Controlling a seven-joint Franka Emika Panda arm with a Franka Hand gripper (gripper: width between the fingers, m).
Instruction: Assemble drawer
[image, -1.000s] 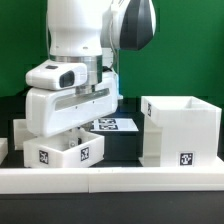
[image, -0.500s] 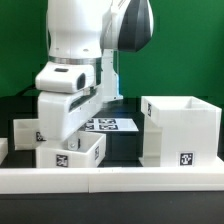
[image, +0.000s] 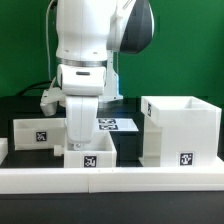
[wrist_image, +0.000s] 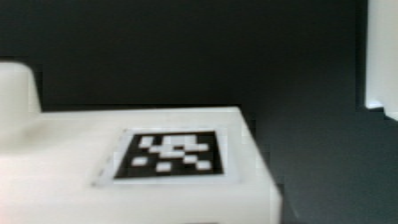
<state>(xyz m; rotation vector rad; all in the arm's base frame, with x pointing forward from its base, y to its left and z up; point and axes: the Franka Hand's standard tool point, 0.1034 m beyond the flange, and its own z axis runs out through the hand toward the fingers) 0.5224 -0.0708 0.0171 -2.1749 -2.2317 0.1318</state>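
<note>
The large white open casing (image: 180, 130) of the drawer stands at the exterior view's right, with a tag low on its front. One small white tray (image: 92, 157) sits near the front wall with its tag facing the camera. My gripper (image: 83, 141) comes straight down onto this tray's back wall and is shut on it. A second tray (image: 34, 133) stands behind it at the exterior view's left. In the wrist view a tagged white tray wall (wrist_image: 175, 156) shows close up at the lower left. My fingertips do not show there.
The marker board (image: 115, 125) lies on the black table behind the held tray. The long low white border wall (image: 120, 180) runs along the front. A white edge (wrist_image: 384, 60) shows at the side of the wrist view.
My wrist has turned. The held tray turned with it, from tilted and skewed to square-on with its tag facing front.
</note>
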